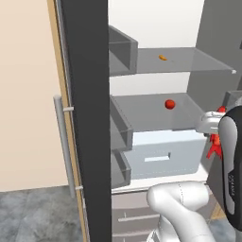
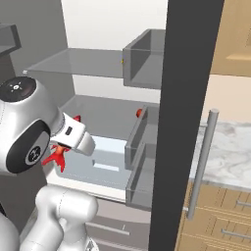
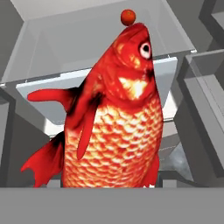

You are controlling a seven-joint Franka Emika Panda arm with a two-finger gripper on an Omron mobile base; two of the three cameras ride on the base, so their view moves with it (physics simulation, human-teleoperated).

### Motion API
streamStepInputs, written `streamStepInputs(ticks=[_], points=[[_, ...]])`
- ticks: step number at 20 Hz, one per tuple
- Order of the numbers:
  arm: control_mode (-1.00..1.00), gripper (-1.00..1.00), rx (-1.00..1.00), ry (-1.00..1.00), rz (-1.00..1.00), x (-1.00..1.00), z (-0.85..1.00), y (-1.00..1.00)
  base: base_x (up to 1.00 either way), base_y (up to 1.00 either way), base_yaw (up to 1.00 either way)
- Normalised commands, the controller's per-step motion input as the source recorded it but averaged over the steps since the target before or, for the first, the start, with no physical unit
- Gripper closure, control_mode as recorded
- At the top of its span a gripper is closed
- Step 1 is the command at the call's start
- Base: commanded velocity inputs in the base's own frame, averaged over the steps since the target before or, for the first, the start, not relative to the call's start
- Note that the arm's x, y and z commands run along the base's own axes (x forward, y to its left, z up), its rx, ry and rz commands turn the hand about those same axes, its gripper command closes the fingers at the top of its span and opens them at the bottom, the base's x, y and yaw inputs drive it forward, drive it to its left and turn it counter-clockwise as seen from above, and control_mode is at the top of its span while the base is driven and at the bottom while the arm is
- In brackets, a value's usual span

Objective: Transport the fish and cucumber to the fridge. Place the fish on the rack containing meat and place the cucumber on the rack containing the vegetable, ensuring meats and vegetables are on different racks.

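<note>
My gripper (image 1: 216, 126) is shut on the fish (image 3: 118, 127), a bright red scaly body that points head first at the open fridge (image 1: 151, 23). The fish (image 1: 215, 144) hangs at the fridge's right side, level with the middle shelf and the drawer; its tail (image 2: 56, 156) points down and out. The fish covers my fingertips. The vegetable (image 1: 169, 104), a small red ball, lies on the middle glass shelf (image 1: 146, 116), just beyond the fish's head (image 3: 128, 17). The meat (image 1: 162, 57), a tiny orange piece, lies on the upper shelf (image 1: 198, 64). The cucumber is out of view.
The dark edge of the open door (image 1: 87, 118) stands close on the left, with grey door bins (image 1: 122, 52) jutting into the opening. A second door edge (image 2: 184, 122) with a bar handle (image 2: 201, 162) stands on the right. A white drawer (image 1: 163, 156) sits under the middle shelf.
</note>
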Motion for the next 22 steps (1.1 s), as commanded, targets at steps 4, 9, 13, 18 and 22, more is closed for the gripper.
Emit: streamStepInputs(ticks=[4, 9, 13, 18, 22], points=[[-1.00, 1.00, -0.02, -0.02, 0.16, 0.55, -0.11, 0.04, 0.15, 0.02, 0.08], [-1.00, 1.00, 0.00, -0.14, 0.13, 0.75, -0.18, 0.00, 0.00, 0.00, 0.00], [-1.00, 1.00, 0.00, -0.16, 0.09, 0.68, -0.25, 0.00, 0.00, 0.00, 0.00], [-1.00, 1.00, 0.00, -0.02, 0.03, 0.96, -0.43, 0.07, 0.00, 0.00, 0.00], [-1.00, 1.00, 0.02, 0.00, 0.04, 1.00, -0.45, 0.01, 0.00, 0.00, 0.00]])
